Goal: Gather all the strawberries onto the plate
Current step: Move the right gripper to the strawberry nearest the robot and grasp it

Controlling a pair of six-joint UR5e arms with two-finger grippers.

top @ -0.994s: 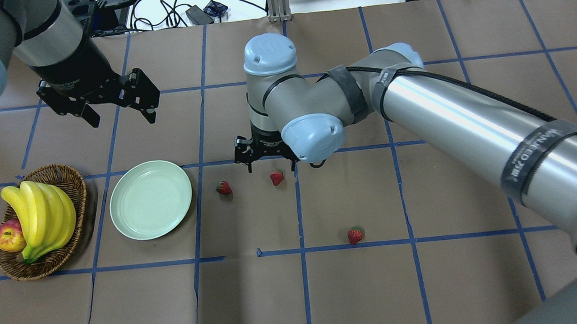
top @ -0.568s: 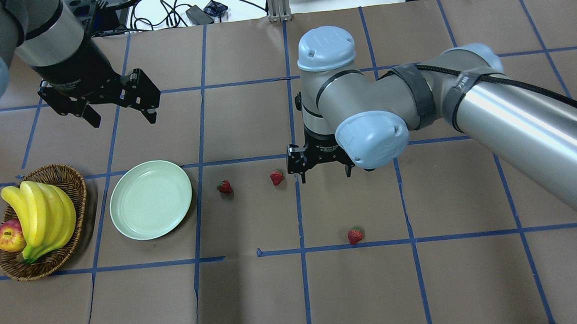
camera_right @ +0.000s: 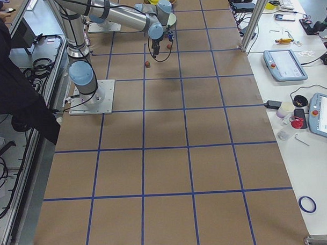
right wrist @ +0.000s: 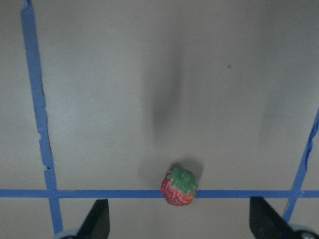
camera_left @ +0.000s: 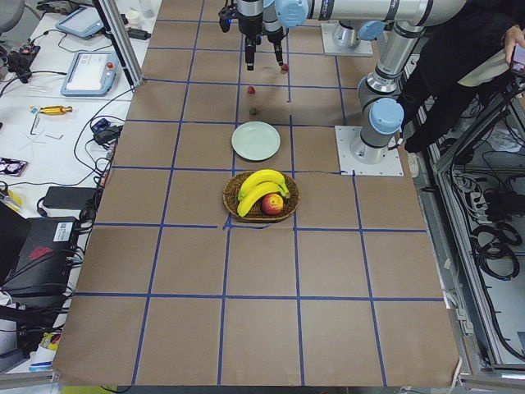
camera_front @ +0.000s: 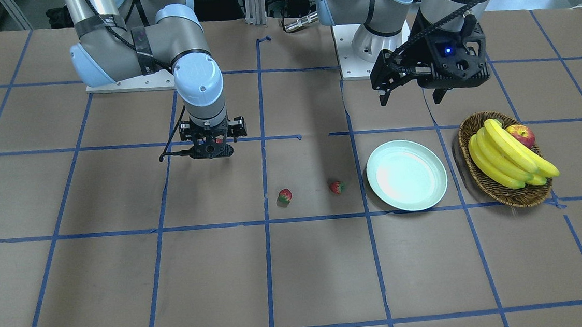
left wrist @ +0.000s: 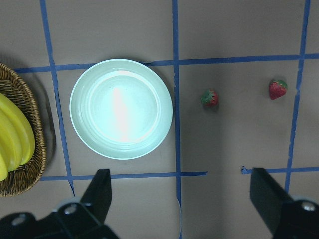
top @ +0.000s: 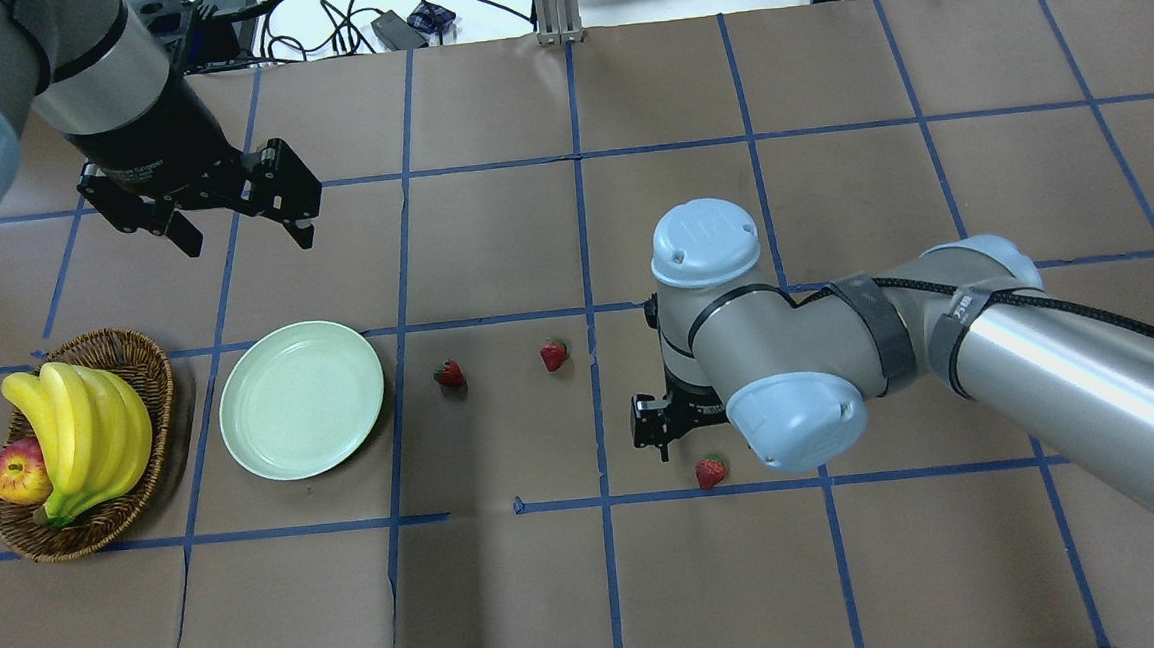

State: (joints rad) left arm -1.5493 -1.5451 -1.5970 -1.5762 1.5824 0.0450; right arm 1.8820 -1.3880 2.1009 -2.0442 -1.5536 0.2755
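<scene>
Three strawberries lie on the brown table: one (top: 449, 374) close to the plate, one (top: 554, 354) right of it, one (top: 710, 472) nearer the robot. The pale mint plate (top: 301, 399) is empty. My right gripper (top: 697, 445) is open and hangs just above the near strawberry, which sits between the fingers low in the right wrist view (right wrist: 179, 186). My left gripper (top: 246, 239) is open and empty, raised beyond the plate. In the left wrist view I see the plate (left wrist: 121, 108) and two strawberries (left wrist: 210, 97) (left wrist: 278, 88).
A brown wicker basket (top: 143, 361) with bananas (top: 83, 429) and an apple (top: 18, 472) stands left of the plate. Blue tape lines grid the table. Cables and devices lie beyond the far edge.
My right arm has swung right and toward the robot, from beside the middle strawberry to over the near one. The left arm, plate and strawberries have not moved.
</scene>
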